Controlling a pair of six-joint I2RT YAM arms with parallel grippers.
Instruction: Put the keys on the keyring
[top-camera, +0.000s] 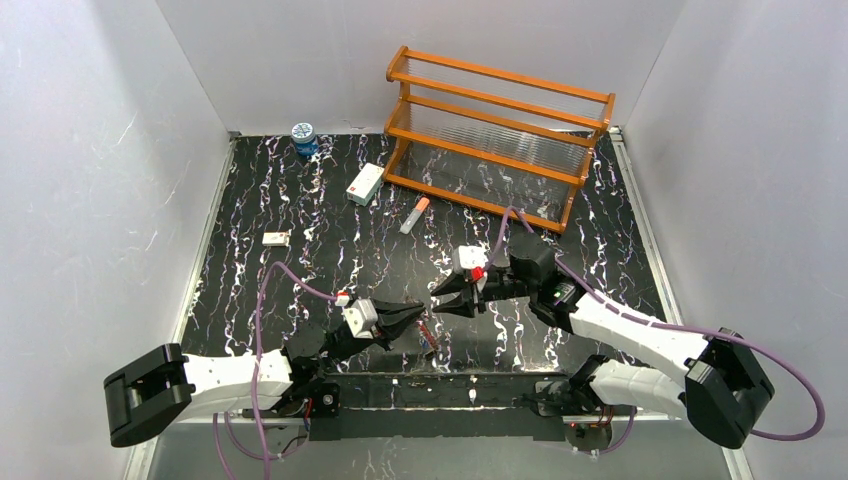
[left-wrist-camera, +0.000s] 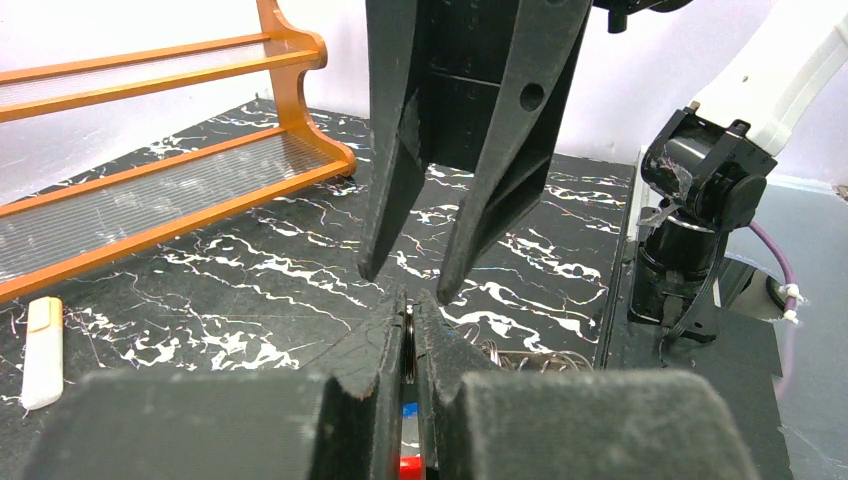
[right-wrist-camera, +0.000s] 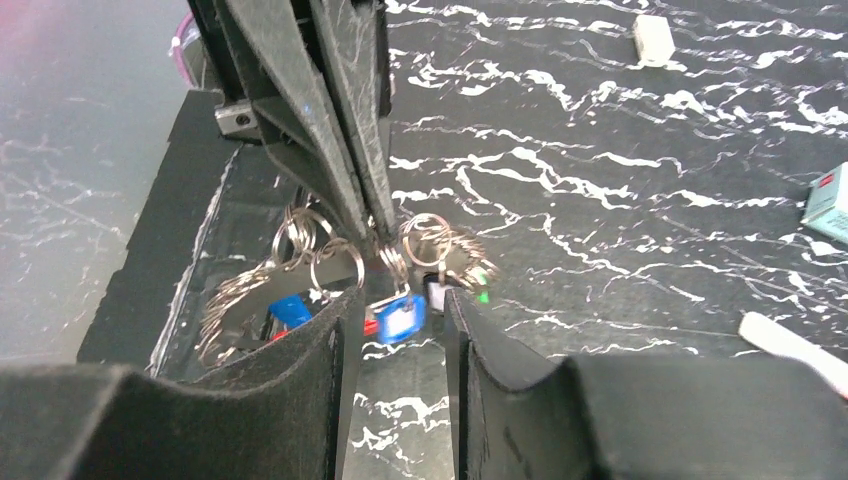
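Note:
My left gripper (left-wrist-camera: 410, 300) is shut on a thin wire ring seen edge-on, the keyring (left-wrist-camera: 409, 335), with blue and red showing lower in the gap. In the right wrist view the left gripper (right-wrist-camera: 372, 232) comes down from above with several steel rings and keys (right-wrist-camera: 400, 318) with blue tags hanging at its tips; a green-headed key (right-wrist-camera: 483, 295) lies just beyond. My right gripper (right-wrist-camera: 400, 295) is open, tip to tip with the left, and nothing sits between its fingers. From above, the left gripper (top-camera: 420, 312) and right gripper (top-camera: 438, 303) meet near the table's front, keys (top-camera: 430, 340) below them.
An orange slatted rack (top-camera: 500, 140) stands at the back right. A blue jar (top-camera: 304, 137), a white box (top-camera: 365, 184), an orange-and-white tube (top-camera: 414, 215) and a small white piece (top-camera: 276, 238) lie on the black marbled table (top-camera: 300, 290). Foam strip (top-camera: 430, 385) along the front edge.

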